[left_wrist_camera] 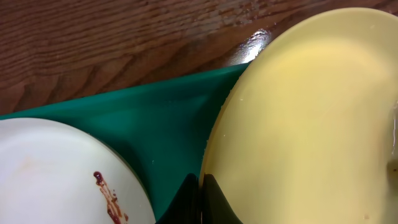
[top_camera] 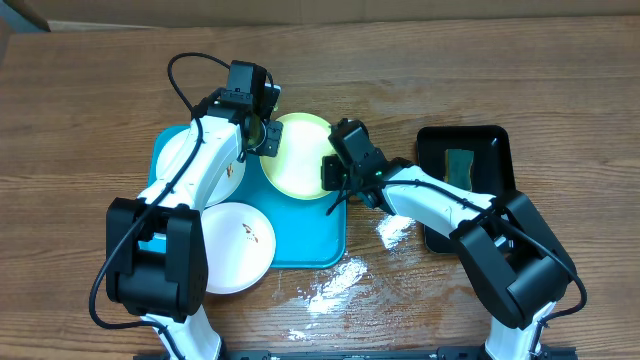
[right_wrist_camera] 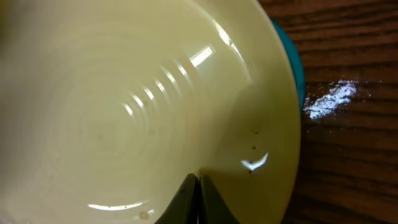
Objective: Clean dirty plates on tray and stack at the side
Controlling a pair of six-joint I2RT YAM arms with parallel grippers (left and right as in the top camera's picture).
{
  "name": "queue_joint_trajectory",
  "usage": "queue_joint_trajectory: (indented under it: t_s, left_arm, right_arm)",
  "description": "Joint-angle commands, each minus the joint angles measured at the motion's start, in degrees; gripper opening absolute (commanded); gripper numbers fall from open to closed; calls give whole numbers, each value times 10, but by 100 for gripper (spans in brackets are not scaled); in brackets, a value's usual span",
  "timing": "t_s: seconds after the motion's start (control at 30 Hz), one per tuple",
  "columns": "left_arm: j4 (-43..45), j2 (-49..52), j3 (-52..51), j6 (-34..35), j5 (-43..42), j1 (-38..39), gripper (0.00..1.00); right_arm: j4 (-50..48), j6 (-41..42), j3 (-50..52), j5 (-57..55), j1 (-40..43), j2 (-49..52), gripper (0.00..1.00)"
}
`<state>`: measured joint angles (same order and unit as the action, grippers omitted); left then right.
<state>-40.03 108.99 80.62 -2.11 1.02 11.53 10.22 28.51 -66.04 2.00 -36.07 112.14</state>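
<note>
The pale yellow-green plate (top_camera: pixel 295 158) lies at the far right corner of the turquoise tray (top_camera: pixel 310 235), its edge overhanging the rim. The left gripper (top_camera: pixel 264 140) is set at its left edge and the right gripper (top_camera: pixel 332 174) at its right, both with jaws together (whether the rim is pinched cannot be told). The plate could be slid or tipped onto the table (top_camera: pixel 560 80) by an uneven push. Dark specks (right_wrist_camera: pixel 254 140) are seen on it, while the sponge (top_camera: pixel 460 165) lies unheld in the black tray (top_camera: pixel 495 140).
</note>
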Motion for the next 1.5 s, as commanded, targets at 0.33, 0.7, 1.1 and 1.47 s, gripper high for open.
queue_joint_trajectory:
  t_s: [0.33, 0.7, 1.1, 1.47]
  left_arm:
    - [0, -8, 9, -11, -19, 7, 4]
    - [-3, -8, 9, -11, -19, 7, 4]
    - [-24, -24, 9, -5, -43, -19, 4]
    - [-28, -56, 9, -3, -138, -56, 4]
  right_arm:
    - [-10, 24, -7, -11, 2, 22, 4]
    - [85, 28, -53, 58, 37, -81, 6]
    - [362, 28, -68, -7, 111, -163, 10]
    - [505, 10, -65, -20, 277, -161, 4]
